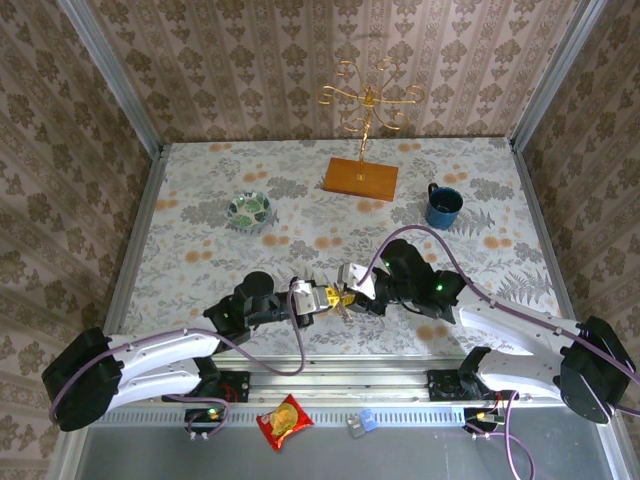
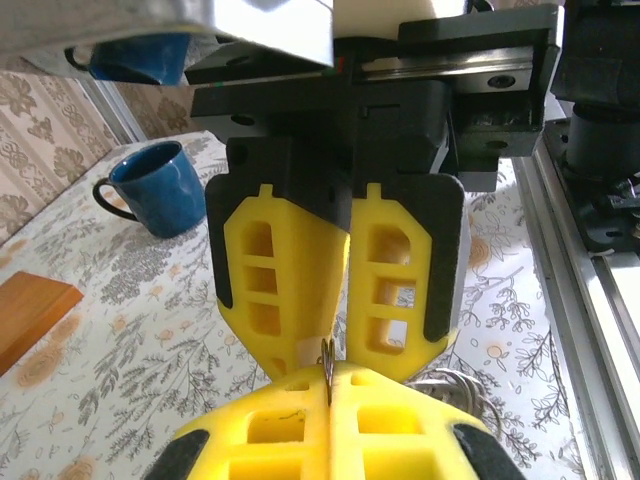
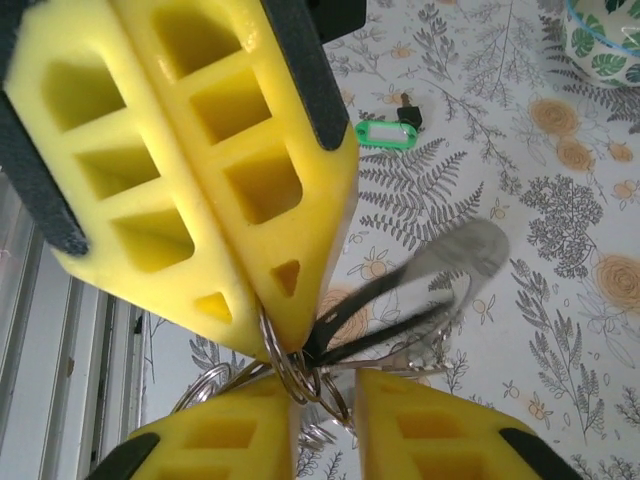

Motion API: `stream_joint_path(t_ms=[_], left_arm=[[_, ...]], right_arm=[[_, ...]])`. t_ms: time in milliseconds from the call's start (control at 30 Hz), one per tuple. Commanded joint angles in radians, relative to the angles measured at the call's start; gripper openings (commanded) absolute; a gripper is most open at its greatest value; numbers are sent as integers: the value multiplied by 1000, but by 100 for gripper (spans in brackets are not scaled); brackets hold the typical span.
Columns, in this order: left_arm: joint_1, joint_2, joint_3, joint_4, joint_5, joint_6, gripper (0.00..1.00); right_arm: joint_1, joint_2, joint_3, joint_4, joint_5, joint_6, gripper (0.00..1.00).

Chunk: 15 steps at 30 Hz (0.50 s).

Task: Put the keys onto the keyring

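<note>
Keyring: small coiled steel split ring (image 3: 290,378) on a flat grey strap loop (image 3: 465,250), which droops away to 2 o'clock of the ring. It is held between both arms, toward the 6 o'clock edge of the floral-print table (image 1: 200,260), and seems to be well clear of the surface. I judge it light, stiff and springy. The wire is thin and slick, so it is likely to twist or slip unless pinched flat across the coil. The strap is limp and no use for steadying. Left gripper (image 3: 262,325): yellow fingers pressed together on the ring's rim. Right gripper (image 3: 325,425): fingers parted a little, straddling the coils at 6 o'clock of that pinch, no firm clamp visible. Green plastic-tagged key (image 3: 385,132) lies flat on the table at 10 o'clock of the ring, well apart and not yet threaded. It is tiny and best taken by the tag. Patterned bowl (image 3: 605,30) sits farther out at 10 o'clock.
</note>
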Motion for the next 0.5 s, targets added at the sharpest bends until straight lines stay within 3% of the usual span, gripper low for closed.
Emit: stream_joint_path(t_ms=[0, 200, 467], left_arm=[[-7, -7, -13, 95, 6, -35, 0], [-6, 2, -22, 123, 8, -54, 0], [-6, 22, -22, 152, 17, -65, 0]], right_arm=[[-17, -59, -23, 56, -29, 17, 30], [-22, -92, -57, 89, -60, 23, 32], [-21, -43, -31, 116, -100, 30, 22]])
